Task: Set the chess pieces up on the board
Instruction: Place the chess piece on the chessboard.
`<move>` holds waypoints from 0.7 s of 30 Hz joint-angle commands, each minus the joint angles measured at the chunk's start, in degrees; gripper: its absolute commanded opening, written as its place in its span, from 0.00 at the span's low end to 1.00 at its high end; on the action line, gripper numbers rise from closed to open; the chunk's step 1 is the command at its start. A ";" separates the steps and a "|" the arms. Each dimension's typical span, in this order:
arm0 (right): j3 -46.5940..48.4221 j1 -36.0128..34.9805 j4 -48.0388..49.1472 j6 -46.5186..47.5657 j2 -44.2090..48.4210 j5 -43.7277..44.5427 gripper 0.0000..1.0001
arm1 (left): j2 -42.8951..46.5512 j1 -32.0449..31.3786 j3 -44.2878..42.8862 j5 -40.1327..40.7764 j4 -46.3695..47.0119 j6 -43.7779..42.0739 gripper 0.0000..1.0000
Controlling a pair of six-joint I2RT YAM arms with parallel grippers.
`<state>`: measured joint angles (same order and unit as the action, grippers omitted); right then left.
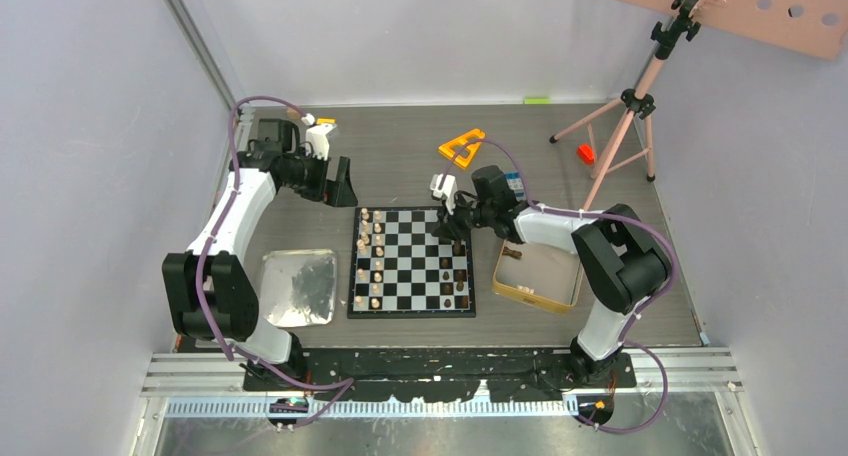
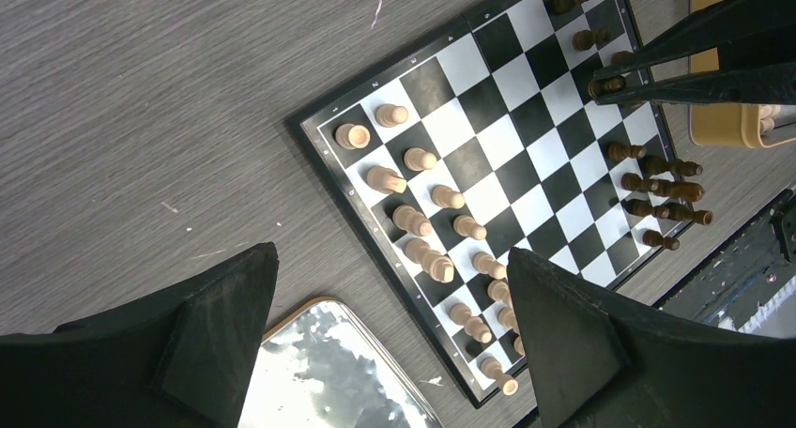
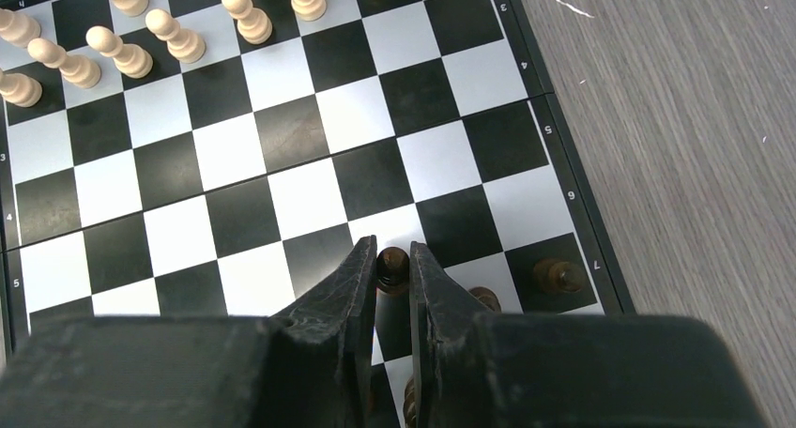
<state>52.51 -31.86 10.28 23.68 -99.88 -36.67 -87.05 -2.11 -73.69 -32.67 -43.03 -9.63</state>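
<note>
The board (image 1: 411, 268) lies flat between the two arms. Light tan chess pieces (image 1: 370, 261) fill its two left columns and dark brown ones (image 1: 456, 276) stand along its right side. My right gripper (image 1: 447, 218) reaches over the board's far right part. In the right wrist view the right gripper (image 3: 392, 250) is shut on a dark piece (image 3: 391, 267), low over the board (image 3: 282, 165), with other dark pieces (image 3: 558, 276) close by. My left gripper (image 1: 340, 184) hangs open beyond the board's far left corner. The left wrist view shows the left gripper (image 2: 392, 252) holding nothing, above the light pieces (image 2: 432, 231).
A shiny silver tray (image 1: 297, 288) sits left of the board. A gold-rimmed tin (image 1: 538, 274) lies to the right with a few pieces inside. An orange triangle (image 1: 462, 146), a small red block (image 1: 586, 153) and a pink tripod (image 1: 625, 126) stand at the back.
</note>
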 commanded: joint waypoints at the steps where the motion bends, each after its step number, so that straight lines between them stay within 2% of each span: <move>1: 0.40 0.05 -0.91 2.30 0.60 -0.58 0.04 | 0.21 0.35 -1.16 -1.54 0.86 -0.63 0.96; 21: -0.86 0.48 -2.46 4.30 2.07 -0.03 0.07 | 0.59 0.36 -0.49 -1.52 0.93 -0.82 0.96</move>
<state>51.83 -31.64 7.73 26.89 -99.85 -36.71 -87.05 -2.11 -73.69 -32.67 -43.00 -9.63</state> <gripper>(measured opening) 0.220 0.957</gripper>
